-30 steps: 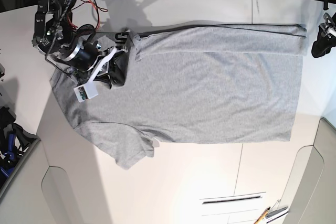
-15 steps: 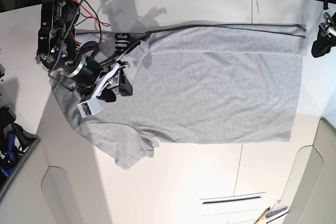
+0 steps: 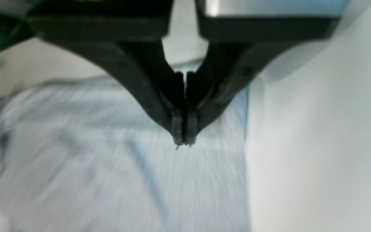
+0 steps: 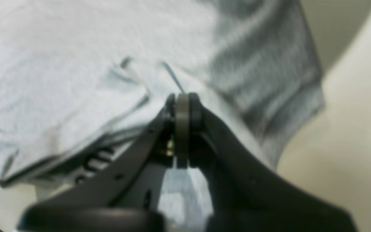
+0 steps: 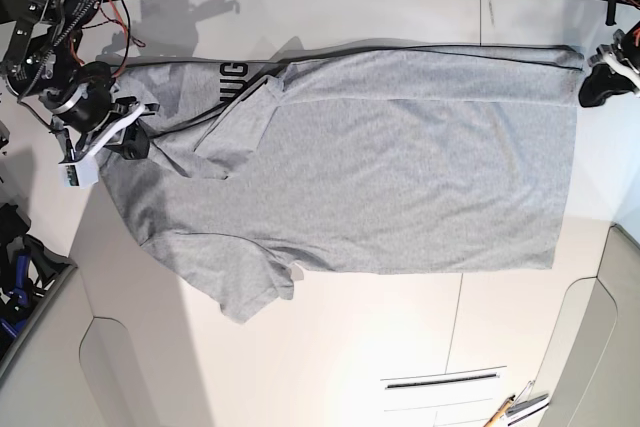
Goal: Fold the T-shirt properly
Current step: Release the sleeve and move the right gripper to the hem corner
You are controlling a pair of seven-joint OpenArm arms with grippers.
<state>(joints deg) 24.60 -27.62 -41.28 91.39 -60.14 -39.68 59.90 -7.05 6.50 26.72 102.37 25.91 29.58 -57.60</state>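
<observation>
Right gripper (image 4: pixel 182 129): jaws pressed together, nothing visibly between the pads. In the base view it sits at the collar end of the T-shirt (image 5: pixel 400 177), just over the cloth's edge. Cannot tell whether it touches the fabric.

Left gripper (image 3: pixel 184 135): jaws clamped tight, apparently empty, hovering over the hem end near the shirt's side edge. Wrist view blurred.

T-shirt lies spread flat on the white table (image 5: pixel 330 347), collar toward the right arm, hem toward the left arm. One long edge is folded over lengthwise into a narrow band along the far side. Black letters (image 5: pixel 232 72) show where the cloth is turned back near the collar. Near sleeve (image 5: pixel 245 287) lies unfolded, sticking out.

Progress, as judged: first lengthwise fold done on one side only. Left to do: near side and sleeve folded in, then the crosswise fold. Early stage.

Versus a second ago: the right arm has pulled back from over the collar area toward the table's edge; the flap near the lettering has shifted and opened. Left gripper has moved slightly at the hem corner.
</observation>
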